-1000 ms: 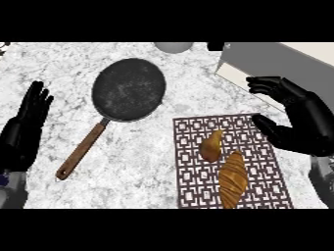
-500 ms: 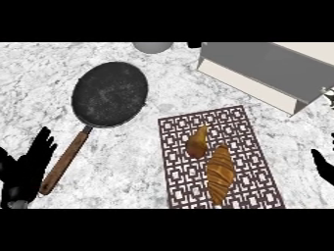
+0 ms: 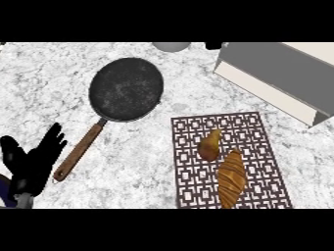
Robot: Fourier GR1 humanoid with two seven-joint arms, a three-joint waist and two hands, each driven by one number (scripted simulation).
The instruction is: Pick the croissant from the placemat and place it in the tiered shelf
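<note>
**Croissant lying on placemat; my left hand open, holding nothing**

Croissant (image 3: 231, 178): lies on the near half of the placemat (image 3: 260, 142), long axis nearly straight away from me, far tip tilted slightly right. Golden brown, ridged, tapering at the ends. Just beyond it, about touching its far tip, sits a smaller brown pear-shaped item (image 3: 210, 145), smooth, narrow end pointing away.

Placemat: dark rectangular lattice with a fretwork pattern, flat on the white-grey marbled counter (image 3: 39, 88).

Shelf (image 3: 285, 78): grey, boxy, flat panels, at far right, well apart from the croissant.

Frying pan (image 3: 126, 89): round, dark, speckled, with a wooden handle running toward my left hand (image 3: 34, 162).

Left hand: fingers straight and spread, at lower left, grasping nothing. Right hand: out of view.
</note>
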